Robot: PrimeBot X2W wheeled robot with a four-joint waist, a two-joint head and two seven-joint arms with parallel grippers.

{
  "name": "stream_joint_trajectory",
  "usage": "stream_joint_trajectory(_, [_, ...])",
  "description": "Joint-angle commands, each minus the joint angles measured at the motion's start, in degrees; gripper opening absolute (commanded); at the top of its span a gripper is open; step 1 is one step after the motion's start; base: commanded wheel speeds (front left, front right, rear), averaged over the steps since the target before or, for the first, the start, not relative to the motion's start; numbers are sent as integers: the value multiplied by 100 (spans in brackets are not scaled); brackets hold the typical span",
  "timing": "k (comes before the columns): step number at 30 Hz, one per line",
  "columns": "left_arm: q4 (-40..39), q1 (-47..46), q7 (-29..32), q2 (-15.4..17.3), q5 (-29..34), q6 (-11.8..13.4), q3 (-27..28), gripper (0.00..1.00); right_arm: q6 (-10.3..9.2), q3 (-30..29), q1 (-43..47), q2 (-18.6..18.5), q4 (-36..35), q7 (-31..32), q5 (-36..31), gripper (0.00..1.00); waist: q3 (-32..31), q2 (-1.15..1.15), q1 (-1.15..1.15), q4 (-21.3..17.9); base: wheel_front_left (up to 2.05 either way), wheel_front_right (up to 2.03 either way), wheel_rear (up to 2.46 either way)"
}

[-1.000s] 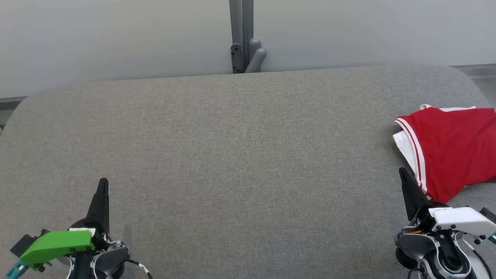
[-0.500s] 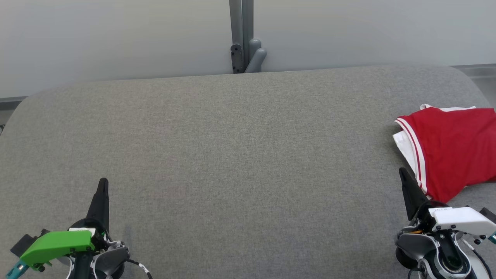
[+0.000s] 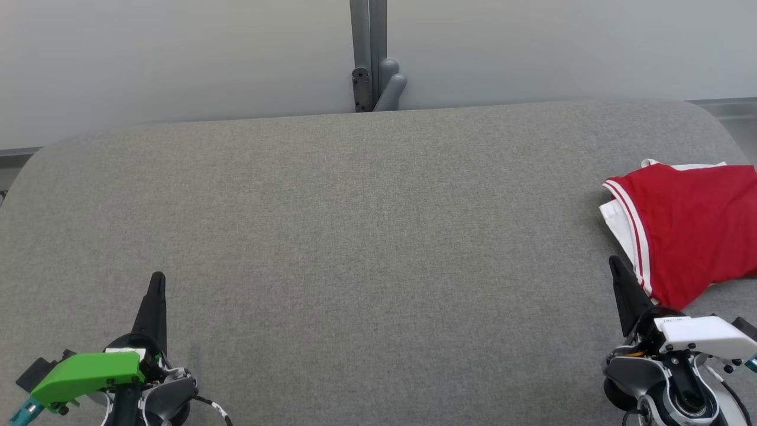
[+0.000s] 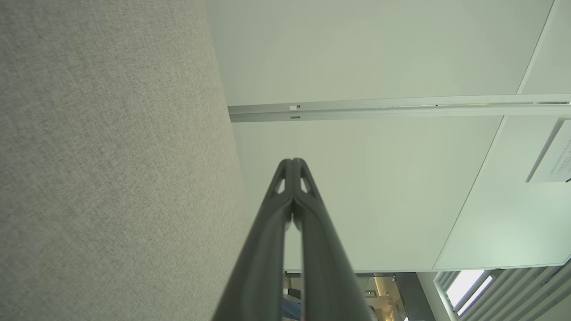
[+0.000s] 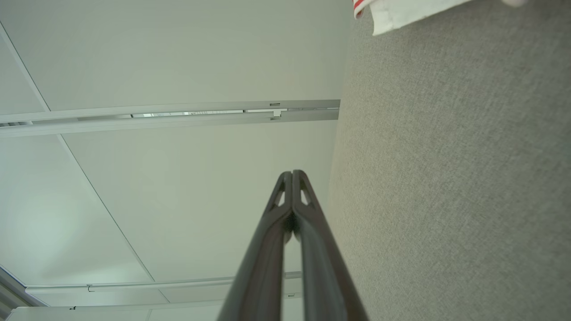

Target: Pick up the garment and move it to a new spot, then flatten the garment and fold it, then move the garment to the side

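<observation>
Nothing has shifted since a moment ago: both arms sit exactly as they did, and the cloth hasn't stirred. The left gripper [image 3: 157, 279] rests at the lower left of the head view, fingers clenched tight together with nothing in them. The right gripper [image 3: 614, 263] at the lower right is pinched shut and empty as well. The red garment [image 3: 689, 228] with white trim lies at the far right edge of the grey padded table [image 3: 366, 236], just up from the right gripper's tip, looking folded over on itself. To my eye the move to the side is done. If tidying is wanted, the right claw must open first and reach up-right.
</observation>
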Motion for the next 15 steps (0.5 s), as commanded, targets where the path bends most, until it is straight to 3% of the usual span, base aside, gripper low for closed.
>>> stream_joint_trajectory(1, [-25, -63, 11, 38, -16, -30, 9, 0, 2, -10, -45, -28, -30, 6, 39, 0, 0, 0, 0, 0, 0, 0, 0])
stream_joint_trajectory(15, [-25, -63, 11, 38, -16, -30, 9, 0, 2, -10, -46, -28, -30, 6, 39, 0, 0, 0, 0, 0, 0, 0, 0])
